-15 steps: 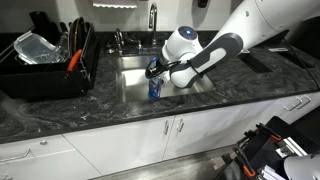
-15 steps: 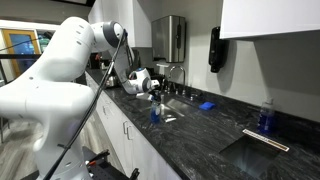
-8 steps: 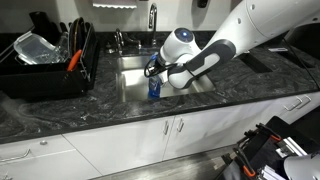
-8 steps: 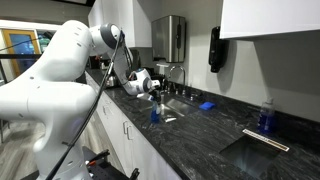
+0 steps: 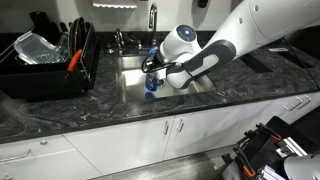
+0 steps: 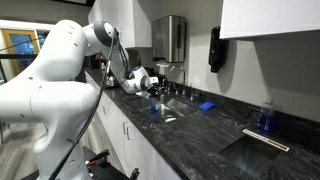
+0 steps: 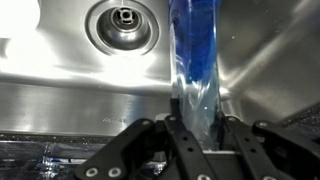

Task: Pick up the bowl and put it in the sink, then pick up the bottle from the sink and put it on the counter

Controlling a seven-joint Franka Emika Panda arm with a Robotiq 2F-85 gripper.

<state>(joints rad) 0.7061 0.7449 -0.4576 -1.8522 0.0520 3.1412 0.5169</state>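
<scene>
My gripper (image 7: 195,125) is shut on the bottle (image 7: 195,60), a clear plastic one with blue liquid in it, which stands between the two black fingers over the sink (image 7: 80,90). In both exterior views the gripper (image 5: 153,72) (image 6: 150,88) hangs over the sink basin. The bottle (image 5: 150,85) (image 6: 153,104) leans below it, above the steel floor of the sink. I cannot make out the bowl in any view.
A black dish rack (image 5: 60,75) holding a clear container (image 5: 35,47) stands on the counter beside the sink. The chrome faucet (image 5: 152,18) rises behind the basin. The drain (image 7: 122,18) lies beyond the bottle. A flat blue object (image 6: 207,104) lies past the sink.
The jaws have closed on the bottle. It stood upright in the sink; now it is tilted and slightly raised in the grip.
</scene>
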